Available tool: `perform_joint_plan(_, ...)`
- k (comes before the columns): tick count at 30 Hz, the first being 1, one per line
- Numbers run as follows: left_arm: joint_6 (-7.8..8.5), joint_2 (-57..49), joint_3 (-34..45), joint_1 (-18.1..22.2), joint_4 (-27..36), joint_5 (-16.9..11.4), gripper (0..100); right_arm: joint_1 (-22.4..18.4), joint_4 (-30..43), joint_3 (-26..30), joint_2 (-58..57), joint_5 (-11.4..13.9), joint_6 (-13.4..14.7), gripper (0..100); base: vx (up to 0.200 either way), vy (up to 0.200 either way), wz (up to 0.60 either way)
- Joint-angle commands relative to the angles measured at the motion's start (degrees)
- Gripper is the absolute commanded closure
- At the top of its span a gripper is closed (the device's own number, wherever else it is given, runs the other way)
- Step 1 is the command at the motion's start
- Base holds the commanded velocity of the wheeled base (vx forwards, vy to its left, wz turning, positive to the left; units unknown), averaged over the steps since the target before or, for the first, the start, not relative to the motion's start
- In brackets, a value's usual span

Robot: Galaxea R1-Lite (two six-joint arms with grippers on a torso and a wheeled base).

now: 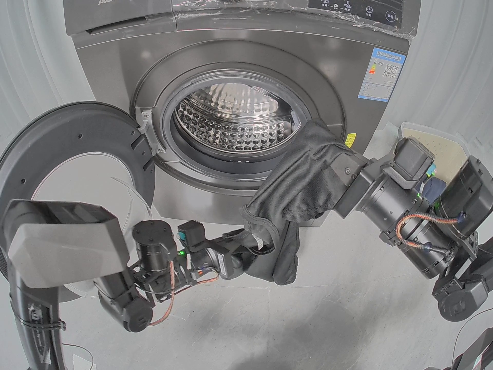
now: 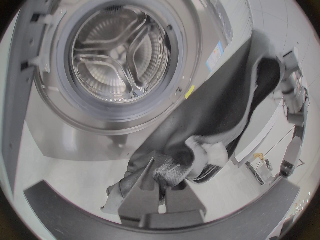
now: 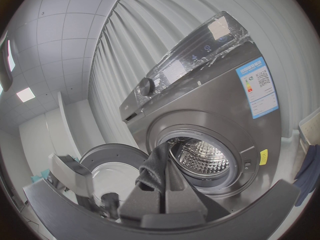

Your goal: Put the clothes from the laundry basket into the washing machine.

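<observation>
A dark grey garment [image 1: 298, 191] hangs stretched between my two grippers in front of the washing machine [image 1: 246, 78]. My right gripper [image 1: 336, 168] is shut on its upper end, level with the lower right rim of the drum opening [image 1: 233, 116]; the cloth [image 3: 155, 169] bunches between the fingers. My left gripper [image 1: 251, 247] is shut on the lower end, below the opening; the folded hem [image 2: 173, 170] sits in the jaws. The drum [image 2: 116, 60] looks empty. The round door [image 1: 72, 165] stands swung open to the left.
A pale laundry basket [image 1: 441, 147] stands on the floor right of the machine, with dark blue cloth [image 3: 308, 170] hanging over its rim. Grey floor lies open in front of the machine. White curtains run behind it.
</observation>
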Motion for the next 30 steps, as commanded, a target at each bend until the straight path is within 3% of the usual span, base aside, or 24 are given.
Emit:
perform_joint_plan(1, -0.3, -20.2, 12.4, 4.6, 0.0, -0.5, 100, -4.7, -0.1, 5.5, 0.0, 0.2, 0.3, 100, 0.0, 0.0, 0.0)
perform_joint_plan(5, -0.74, -26.2, 14.1, 6.3, 0.0, -0.5, 100, -4.7, -0.2, 9.8, 0.2, 0.2, 0.3, 100, 0.0, 0.0, 0.0)
perform_joint_plan(9, -3.64, -32.9, 15.4, 7.2, 0.0, -0.6, 100, -5.0, -1.0, 11.0, 4.1, 0.2, 0.7, 100, 0.0, 0.0, 0.0)
perform_joint_plan(12, -4.87, -35.3, 15.2, 7.6, 0.1, -1.5, 100, -6.6, -1.2, 10.6, 7.5, 0.5, 0.8, 100, 0.0, 0.0, 0.0)
perform_joint_plan(21, -4.87, -36.3, 14.5, 7.6, 0.1, -2.6, 100, -8.9, -4.8, 6.8, 20.0, 1.1, 1.2, 100, 0.0, 0.0, 0.0)
perform_joint_plan(29, -4.87, -36.2, 14.4, 7.5, 0.0, -2.7, 100, -8.1, -4.8, 5.8, 21.5, 1.6, 1.4, 100, 0.0, 0.0, 0.0)
perform_joint_plan(30, -4.87, -36.2, 14.4, 7.5, 0.0, -2.7, 100, -8.0, -4.8, 6.1, 21.6, 1.5, 1.3, 0, 0.0, 0.0, 0.0)
